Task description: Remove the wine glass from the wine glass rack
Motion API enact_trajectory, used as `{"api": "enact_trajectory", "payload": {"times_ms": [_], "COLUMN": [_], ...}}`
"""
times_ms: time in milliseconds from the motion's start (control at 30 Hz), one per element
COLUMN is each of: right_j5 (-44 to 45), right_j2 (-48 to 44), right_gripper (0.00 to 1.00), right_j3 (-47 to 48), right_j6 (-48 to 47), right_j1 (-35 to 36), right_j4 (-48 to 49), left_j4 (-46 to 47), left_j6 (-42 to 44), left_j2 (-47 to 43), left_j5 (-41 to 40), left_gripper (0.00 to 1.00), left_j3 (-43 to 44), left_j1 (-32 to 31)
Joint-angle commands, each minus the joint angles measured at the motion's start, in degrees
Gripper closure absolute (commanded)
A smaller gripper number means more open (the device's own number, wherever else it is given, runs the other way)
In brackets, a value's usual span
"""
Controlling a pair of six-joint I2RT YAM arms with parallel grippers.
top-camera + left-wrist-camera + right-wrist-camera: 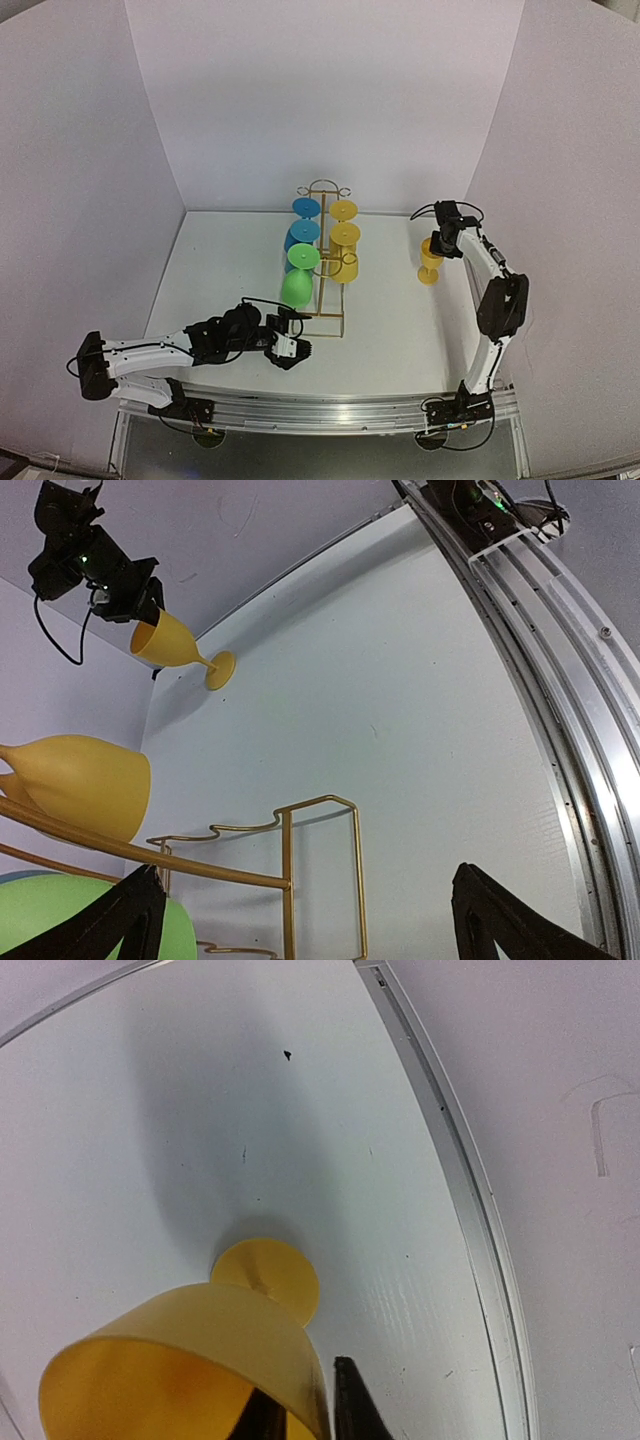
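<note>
Your right tool is hanging over the right side of the desk, well apart from the wine glass rack. It is straddling the rim of a yellow wine glass. In the right wrist view, one finger is sitting inside the bowl and the other just outside it, with the wall of the wine glass running between them. You cannot tell whether the fingers are pressing on the wall or standing just clear of it. The glass is standing upright with its foot on the desk, off the rack.

Your left tool is lying low at the near end of the rack with its fingers spread wide apart and holding nothing. In the left wrist view, the gold wire of the rack is showing between the fingers.

Five glasses are hanging bowl-down on the rack. Two blue glasses and a green glass are filling the left rail. Two yellow glasses are on the right rail.
</note>
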Motion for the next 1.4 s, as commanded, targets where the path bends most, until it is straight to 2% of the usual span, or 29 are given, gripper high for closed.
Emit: {"api": "enact_trajectory", "payload": {"times_ms": [0, 367, 500, 600, 733, 800, 867, 933, 1067, 1267, 1367], "right_j5": [-1.23, -0.67, -3.12, -10.61, -40.73, -47.98, -51.49, -55.38, -57.7, -56.91, -56.06], "right_j2": [0.48, -6.98, -9.98, -12.17, -14.87, -15.34, -15.48, -15.48, -14.65, -12.14, -10.62], "right_gripper": [0.77, 0.35, 0.29, 0.27, 0.25, 0.2, 0.2, 0.2, 0.2, 0.33, 0.36], "right_j3": [2.49, 9.21, 13.01, 15.59, 15.4, 15.68, 16.04, 14.77, 13.0, 13.22, 13.2], "right_j6": [-0.53, -5.23, -4.89, -2.16, 5.7, 9.3, 11.63, 15.7, 21.61, 24.71, 25.39], "right_j1": [0.17, 0.18, 0.24, 0.3, 0.99, 4.07, 9.02, 11.62, 15.67, 17.21, 17.87], "right_j4": [1.11, -3.5, -8.03, -12.65, -12.44, -11.22, -9.0, -4.45, 1.32, 2.72, 2.82], "left_j4": [0.8, 0.79, 2.36, 2.79, 4.27, 4.8, 4.86, 4.84, 4.86, 4.61, 4.7], "left_j6": [-0.97, -1.2, -1.29, -1.11, -0.17, 0.29, 0.59, 0.55, 1.03, 1.25, 1.57], "left_j2": [-1.9, -2.29, -2.27, -2.44, -2.68, -2.59, -2.49, -2.48, -2.83, -3.33, -3.36], "left_j5": [-0.34, 0.51, 1.12, 1.33, 1.67, 1.71, 2.07, 2.38, 2.75, 2.91, 3.23], "left_gripper": [0.01, 0.01, 0.01, 0.01, 0.0, 0.01, 0.0, 0.01, 0.01, 0.01, 0.01], "left_j3": [-0.66, -0.84, -0.84, -0.84, -1.4, -1.54, -1.55, -1.55, -1.78, -1.99, -2.02], "left_j1": [0.53, 0.48, 0.49, 0.53, 0.53, 0.49, 0.46, 0.46, 0.48, 0.46, 0.47]}}
